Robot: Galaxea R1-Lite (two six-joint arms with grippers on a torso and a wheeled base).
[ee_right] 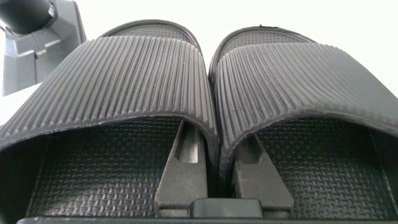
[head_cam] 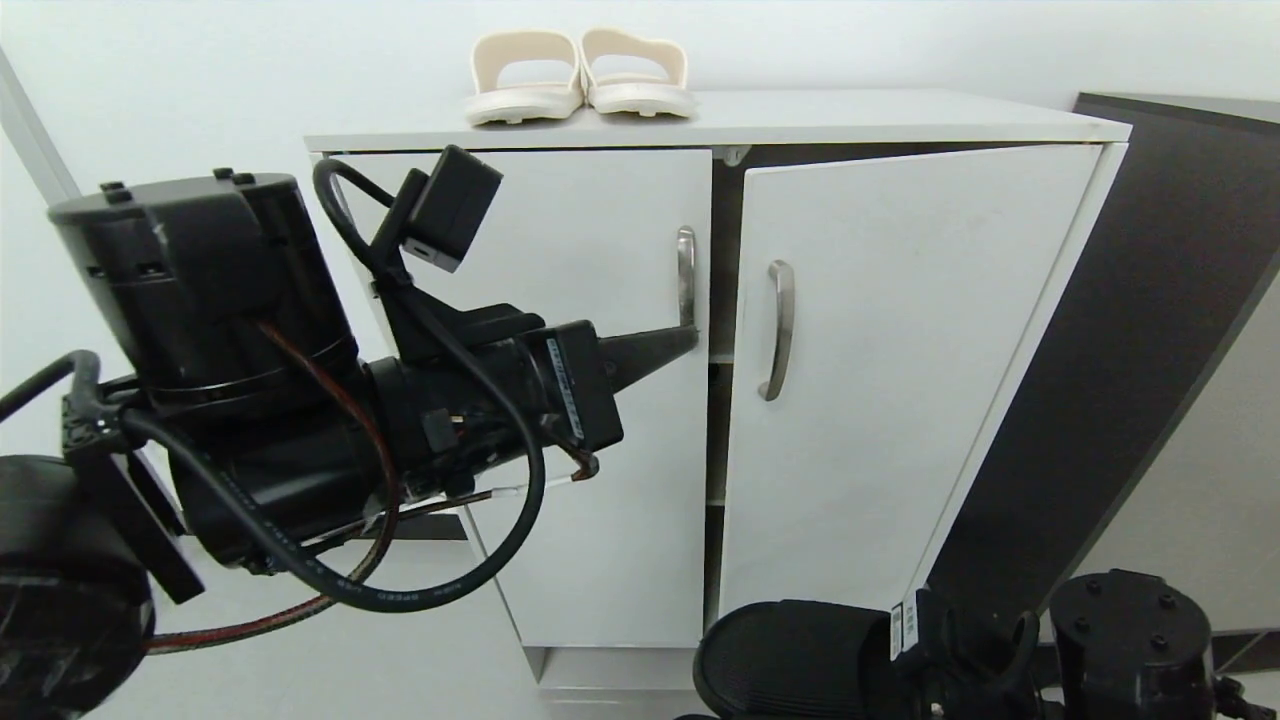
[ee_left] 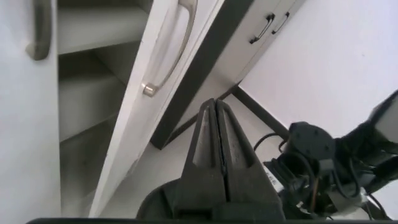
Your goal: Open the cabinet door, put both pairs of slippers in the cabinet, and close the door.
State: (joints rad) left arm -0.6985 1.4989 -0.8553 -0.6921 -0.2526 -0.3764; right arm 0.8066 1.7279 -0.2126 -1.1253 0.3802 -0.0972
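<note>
Head view: left gripper [head_cam: 685,338] seen pressed shut, nothing held, tip at lower end of left door handle [head_cam: 686,275]. Right door [head_cam: 900,350] found ajar just beyond fingertips. Cream slippers [head_cam: 580,75] set on cabinet top [head_cam: 900,125], above this gripper. Right gripper [ee_right: 219,168] clamped on black slippers [ee_right: 149,74], one finger inside each, adjoining sides pinched between.

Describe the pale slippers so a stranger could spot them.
Start at the white two-door cabinet against the wall. On top of it, above the left door, a cream pair of slippers sits side by side. They are pale and smooth; the black pair is ribbed, pinched in the right claw.
</note>
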